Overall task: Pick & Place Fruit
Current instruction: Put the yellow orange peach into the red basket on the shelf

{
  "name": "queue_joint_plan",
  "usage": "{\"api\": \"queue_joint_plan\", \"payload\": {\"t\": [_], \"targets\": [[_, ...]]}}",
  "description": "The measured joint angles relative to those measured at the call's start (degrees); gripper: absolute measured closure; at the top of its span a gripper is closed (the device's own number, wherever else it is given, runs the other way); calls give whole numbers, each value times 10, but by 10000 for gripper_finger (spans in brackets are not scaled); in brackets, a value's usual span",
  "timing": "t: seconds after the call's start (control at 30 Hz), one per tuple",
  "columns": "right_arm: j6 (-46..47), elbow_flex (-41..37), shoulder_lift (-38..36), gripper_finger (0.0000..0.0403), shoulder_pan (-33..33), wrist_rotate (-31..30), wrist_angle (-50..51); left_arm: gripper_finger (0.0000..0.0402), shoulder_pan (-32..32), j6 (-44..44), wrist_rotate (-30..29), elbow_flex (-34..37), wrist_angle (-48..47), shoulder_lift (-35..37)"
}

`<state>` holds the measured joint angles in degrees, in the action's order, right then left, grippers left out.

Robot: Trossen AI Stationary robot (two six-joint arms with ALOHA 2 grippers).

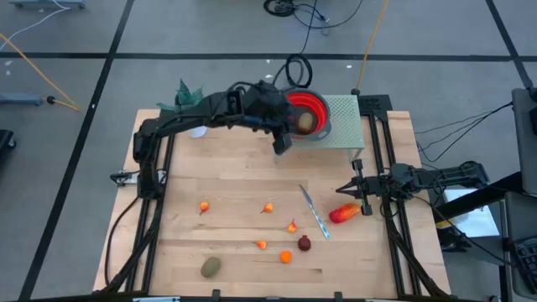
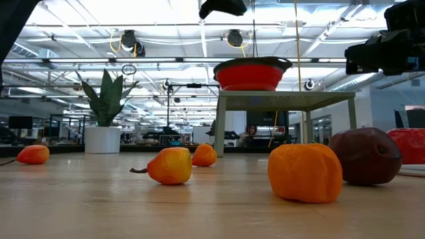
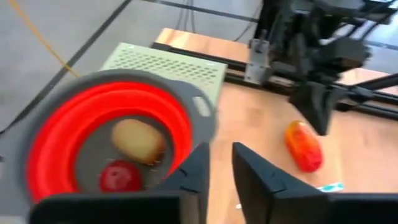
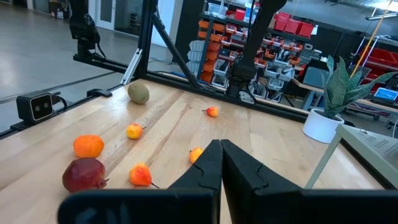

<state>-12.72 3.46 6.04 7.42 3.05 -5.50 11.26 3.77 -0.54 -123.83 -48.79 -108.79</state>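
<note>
The red bowl [image 1: 309, 109] with a grey rim stands on a pale green perforated stand [image 1: 344, 126] at the table's far side. Inside it lie a tan oval fruit [image 3: 138, 140] and a dark red ball [image 3: 121, 177]. My left gripper [image 3: 221, 148] hovers by the bowl's near rim [image 1: 283, 144], its fingers a narrow gap apart with nothing between them. On the table lie several small orange fruits [image 1: 268, 208], a dark red ball [image 1: 304, 243], an olive oval [image 1: 211, 267] and a long red-orange piece [image 1: 345, 213]. My right gripper [image 1: 342, 190] waits shut at the right, just beyond the red-orange piece.
A slim knife [image 1: 313, 211] lies on the wood between the orange fruits and the red-orange piece. A potted plant [image 1: 189, 94] stands at the far left corner. Dark arm frames run along both sides of the table. Bare wood lies between the bowl and the fruit.
</note>
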Motion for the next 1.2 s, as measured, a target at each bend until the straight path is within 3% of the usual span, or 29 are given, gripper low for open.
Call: {"api": "queue_joint_plan", "payload": {"t": [0.17, 0.47, 0.63, 1.2], "targets": [[0, 0, 0, 403, 0, 0, -1, 396, -32, 37, 0, 0, 0, 0], [1, 0, 0, 403, 0, 0, -1, 399, -95, 92, -27, 0, 0, 0], [48, 0, 0, 403, 0, -1, -1, 399, -125, 104, -61, 0, 1, 0], [80, 0, 0, 403, 0, 0, -2, 398, -164, 135, -87, 14, 24, -1]]}}
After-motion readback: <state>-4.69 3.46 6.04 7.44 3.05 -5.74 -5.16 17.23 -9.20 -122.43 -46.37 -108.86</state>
